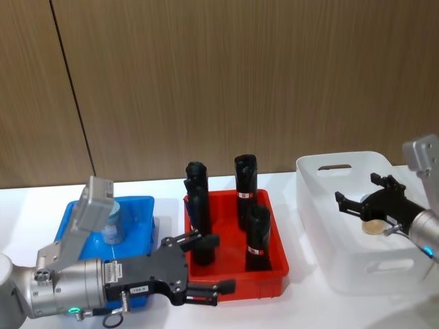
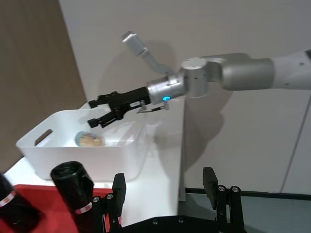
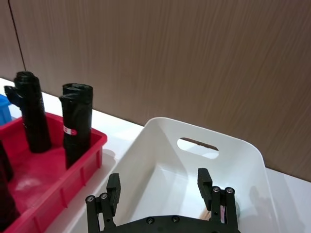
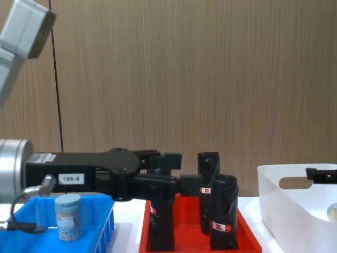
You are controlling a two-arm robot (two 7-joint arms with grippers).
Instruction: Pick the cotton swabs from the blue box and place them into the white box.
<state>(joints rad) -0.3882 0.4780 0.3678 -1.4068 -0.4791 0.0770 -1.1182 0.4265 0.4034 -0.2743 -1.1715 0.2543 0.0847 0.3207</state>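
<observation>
On the table's left side, the blue box (image 1: 139, 218) holds one cotton swab jar (image 1: 113, 225). It stands upright, lid on top, with its long axis vertical, near the middle of the box and clear of the slotted walls.

My left gripper (image 1: 218, 264) hovers to the right of that box, above the near edge of the red tray (image 1: 264, 282). Its jaws are spread and it holds nothing. It points right, towards the black cylinders (image 1: 245, 179), so the jar lies behind its fingertips, back to the left and a little farther from me.

The chest view shows the jar (image 4: 68, 216) lower than the gripper body and beside the wrist, not between the fingers.

My right gripper (image 1: 355, 190) hangs over the white box (image 1: 322, 166) far to the right, jaws apart and empty. A second jar (image 1: 374, 227) lies on its side on the floor of that box.

I judge the left arm much the nearer. It would need to pull back leftward and turn its fingers down over the lid.
</observation>
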